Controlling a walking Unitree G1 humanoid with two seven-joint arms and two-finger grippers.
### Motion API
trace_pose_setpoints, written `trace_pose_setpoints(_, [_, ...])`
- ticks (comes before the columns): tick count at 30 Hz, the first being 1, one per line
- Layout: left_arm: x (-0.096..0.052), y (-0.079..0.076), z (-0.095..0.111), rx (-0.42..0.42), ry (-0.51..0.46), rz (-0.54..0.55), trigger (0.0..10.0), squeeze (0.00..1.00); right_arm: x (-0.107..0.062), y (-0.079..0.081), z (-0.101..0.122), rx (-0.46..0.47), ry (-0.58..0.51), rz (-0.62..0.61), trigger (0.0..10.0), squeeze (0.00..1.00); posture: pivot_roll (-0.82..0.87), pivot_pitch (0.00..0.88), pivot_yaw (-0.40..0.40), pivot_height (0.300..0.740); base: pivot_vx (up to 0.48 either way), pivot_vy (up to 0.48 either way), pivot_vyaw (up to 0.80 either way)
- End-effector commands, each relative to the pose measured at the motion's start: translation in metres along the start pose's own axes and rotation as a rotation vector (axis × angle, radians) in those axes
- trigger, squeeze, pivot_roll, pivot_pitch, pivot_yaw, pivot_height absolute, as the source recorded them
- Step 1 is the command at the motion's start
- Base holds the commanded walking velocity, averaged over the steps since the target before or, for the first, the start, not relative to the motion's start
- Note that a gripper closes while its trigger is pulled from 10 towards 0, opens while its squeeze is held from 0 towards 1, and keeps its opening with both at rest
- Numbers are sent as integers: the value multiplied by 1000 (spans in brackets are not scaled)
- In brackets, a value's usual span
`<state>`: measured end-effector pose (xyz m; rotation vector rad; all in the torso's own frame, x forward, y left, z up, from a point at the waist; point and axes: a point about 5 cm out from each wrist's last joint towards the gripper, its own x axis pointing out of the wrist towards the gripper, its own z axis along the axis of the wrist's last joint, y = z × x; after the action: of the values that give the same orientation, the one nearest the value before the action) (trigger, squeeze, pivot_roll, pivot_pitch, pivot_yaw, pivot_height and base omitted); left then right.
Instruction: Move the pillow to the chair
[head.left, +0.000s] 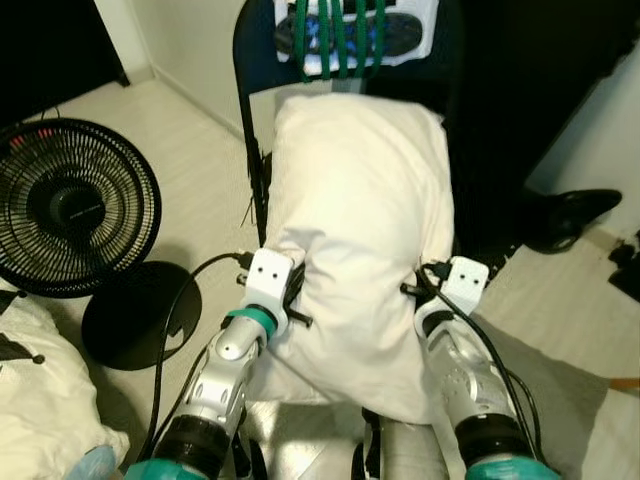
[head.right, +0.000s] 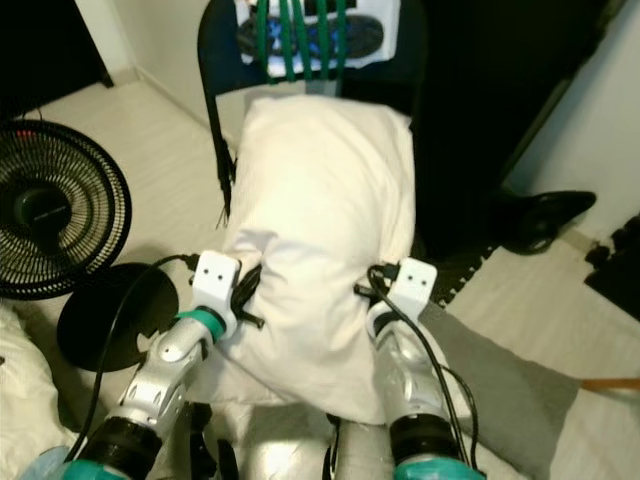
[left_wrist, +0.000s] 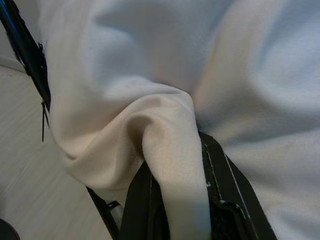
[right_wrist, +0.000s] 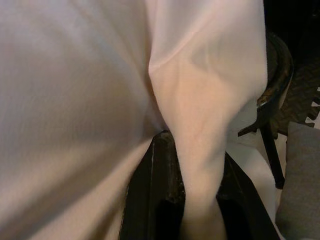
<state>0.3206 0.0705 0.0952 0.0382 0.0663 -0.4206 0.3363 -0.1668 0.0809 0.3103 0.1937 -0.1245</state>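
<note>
A large cream pillow (head.left: 360, 230) is held up in front of me, its far end over the seat of a dark metal chair (head.left: 250, 130). My left gripper (head.left: 298, 285) is shut on a fold of the pillow's left edge, seen pinched between its black fingers (left_wrist: 220, 200) in the left wrist view. On the right edge, my right gripper (head.left: 425, 285) is shut on another fold, which runs between its fingers (right_wrist: 155, 195) in the right wrist view. The chair's seat is hidden under the pillow.
A black floor fan (head.left: 75, 205) with a round base (head.left: 140, 315) stands on the left. A printed item with green straps (head.left: 350, 35) hangs on the chair back. A black shoe (head.left: 575, 210) lies on the right, a grey mat (head.left: 560, 400) beside me, white bedding (head.left: 40, 400) at lower left.
</note>
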Motion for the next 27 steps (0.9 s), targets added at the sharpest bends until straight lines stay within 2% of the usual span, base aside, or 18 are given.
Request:
trace_pose_setpoints(1, [2, -5, 2, 15, -15, -19, 10000, 0, -2, -5, -8, 3, 27, -23, 10000, 0, -28, 225, 79, 585, 0, 0, 0])
trace_pose_setpoints(7, [17, 3, 13, 37, -41, -2, 10000, 0, 14, -16, 11, -31, -11, -61, 10000, 0, -22, 273, 92, 585, 0, 0, 0])
trace_pose_setpoints(10, [29, 7, 22, 72, -40, 0, 10000, 0, 23, -30, 29, -37, -33, -149, 10000, 0, -26, 282, 98, 585, 0, 0, 0])
trace_pose_setpoints(11, [29, 7, 22, 72, -40, 0, 10000, 0, 23, -30, 29, -37, -33, -149, 10000, 0, -26, 282, 98, 585, 0, 0, 0])
trace_pose_setpoints(15, [49, 18, 53, 121, -87, 76, 10000, 0, 33, -32, 71, -3, -156, -186, 10000, 0, -57, 260, 105, 585, 0, 0, 0])
trace_pose_setpoints(19, [52, 24, 63, 143, -106, 123, 10000, 0, 35, -29, 80, 15, -188, -171, 10000, 0, -57, 260, 105, 585, 0, 0, 0])
trace_pose_setpoints(21, [59, 38, 85, 51, -149, 205, 10000, 0, 37, -27, 96, 10, -250, -157, 10000, 0, -88, 238, 117, 585, 0, 0, 0])
trace_pose_setpoints(22, [61, 39, 90, 15, -159, 214, 10000, 0, 37, -28, 102, 6, -274, -163, 10000, 0, -90, 235, 118, 585, 0, 0, 0])
trace_pose_setpoints(23, [61, 39, 90, 15, -159, 214, 10000, 0, 37, -28, 102, 6, -274, -163, 10000, 0, -90, 235, 118, 585, 0, 0, 0])
trace_pose_setpoints(24, [63, 35, 92, -12, -162, 192, 10000, 0, 37, -31, 108, 8, -294, -189, 10000, 0, -95, 229, 120, 585, 0, 0, 0])
trace_pose_setpoints(27, [64, 23, 90, 7, -174, 131, 10000, 0, 37, -35, 116, 17, -319, -225, 10000, 0, -101, 223, 120, 585, 0, 0, 0])
